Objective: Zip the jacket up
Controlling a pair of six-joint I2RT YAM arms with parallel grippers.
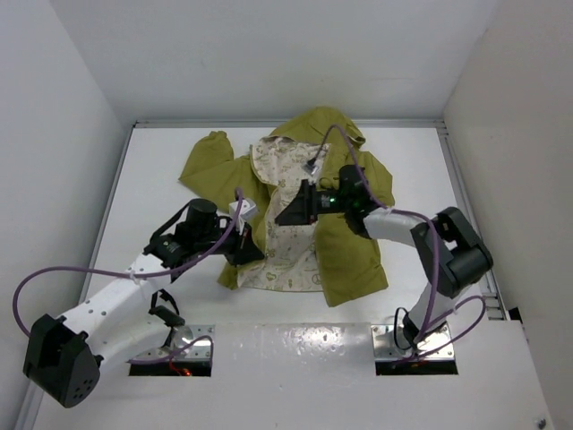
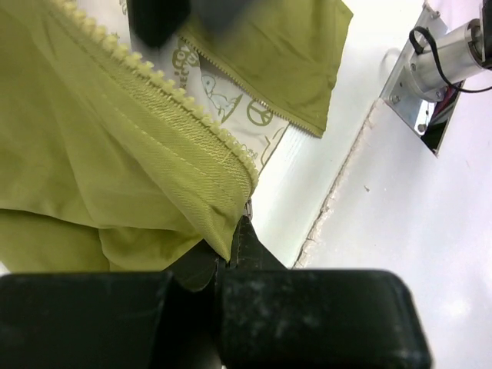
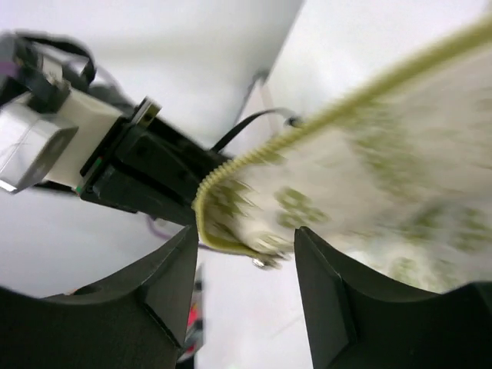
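The olive-green jacket [image 1: 354, 251] lies open on the white table [image 1: 161, 170], cream printed lining up. My left gripper [image 1: 246, 244] is at the bottom of its left front edge. In the left wrist view that gripper [image 2: 231, 246] is shut on the lower corner of the jacket [image 2: 115, 154], right beside the zipper teeth [image 2: 165, 84]. My right gripper [image 1: 288, 213] hovers over the lining at mid-front. In the right wrist view it [image 3: 246, 234] stands open, with a blurred jacket corner [image 3: 369, 169] and a small metal zipper part [image 3: 265, 262] loose between its fingertips.
White walls enclose the table on the left, back and right. Purple cables [image 1: 54, 273] loop off both arms. The right arm's metal base plate [image 2: 430, 84] sits at the near edge, beyond the hem. The left arm's black and white wrist [image 3: 115, 169] is close behind the right fingers.
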